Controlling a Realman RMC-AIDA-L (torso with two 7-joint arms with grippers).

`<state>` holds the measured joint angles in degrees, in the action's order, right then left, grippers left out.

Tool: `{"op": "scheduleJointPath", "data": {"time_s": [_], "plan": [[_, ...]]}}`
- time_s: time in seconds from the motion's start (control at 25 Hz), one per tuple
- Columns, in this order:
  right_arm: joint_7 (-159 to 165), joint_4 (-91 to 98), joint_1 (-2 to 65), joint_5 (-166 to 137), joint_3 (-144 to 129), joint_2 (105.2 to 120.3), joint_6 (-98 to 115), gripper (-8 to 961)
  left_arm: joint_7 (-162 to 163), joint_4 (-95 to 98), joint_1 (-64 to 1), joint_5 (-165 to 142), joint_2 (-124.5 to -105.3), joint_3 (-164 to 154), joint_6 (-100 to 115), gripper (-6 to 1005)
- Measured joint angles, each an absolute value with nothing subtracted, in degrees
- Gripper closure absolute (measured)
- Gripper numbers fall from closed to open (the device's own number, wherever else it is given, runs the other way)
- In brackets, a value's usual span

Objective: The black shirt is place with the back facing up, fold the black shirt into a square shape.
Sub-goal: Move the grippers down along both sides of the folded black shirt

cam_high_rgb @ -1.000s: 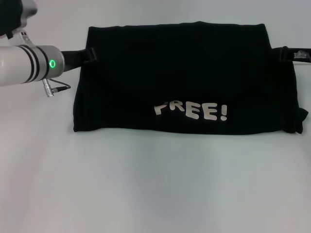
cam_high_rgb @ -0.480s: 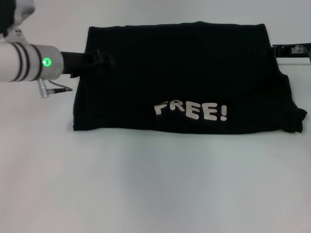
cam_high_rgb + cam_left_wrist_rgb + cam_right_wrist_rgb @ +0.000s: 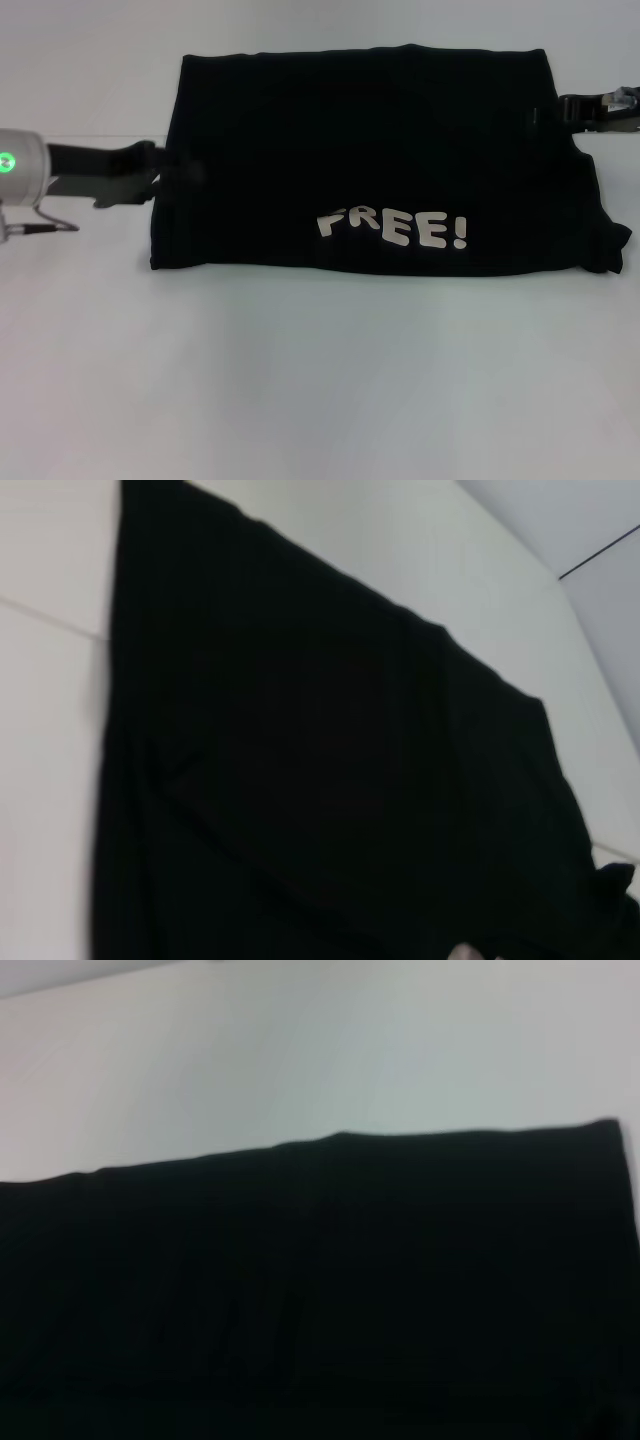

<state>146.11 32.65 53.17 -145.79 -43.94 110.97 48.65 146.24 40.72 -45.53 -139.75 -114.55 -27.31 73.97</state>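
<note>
The black shirt (image 3: pixel 370 150) lies flat on the white table (image 3: pixel 320 380), folded into a wide rectangle. White letters "FREE!" (image 3: pixel 392 228) face up near its front edge. My left gripper (image 3: pixel 160 175) is low at the shirt's left edge, about halfway along it. My right gripper (image 3: pixel 572 108) is at the shirt's right edge, near the far corner. The shirt fills most of the left wrist view (image 3: pixel 300 780) and the lower half of the right wrist view (image 3: pixel 300 1290). A small bunch of cloth sticks out at the front right corner (image 3: pixel 615 245).
The white table stretches bare in front of the shirt and to both sides. A cable (image 3: pixel 40 222) hangs from my left arm's wrist above the table, left of the shirt.
My left arm has pulled back to the left and toward the front, from over the shirt's far left part to its left edge. My right gripper has shifted slightly inward.
</note>
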Motion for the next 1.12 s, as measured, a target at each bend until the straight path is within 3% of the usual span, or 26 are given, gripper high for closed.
{"op": "scheduleJointPath", "data": {"time_s": [0.32, 1.12], "plan": [[148.65, 32.77, 53.23, -145.54, -43.55, 109.11, 54.42, 286, 146.49, 41.41, -43.15, -145.44, -114.65, -24.89, 75.21, 448], [148.71, 32.6, 52.56, -145.54, -43.5, 109.07, 54.58, 287, 143.31, 33.31, -42.62, -146.44, -115.5, -25.75, 62.06, 465]]}}
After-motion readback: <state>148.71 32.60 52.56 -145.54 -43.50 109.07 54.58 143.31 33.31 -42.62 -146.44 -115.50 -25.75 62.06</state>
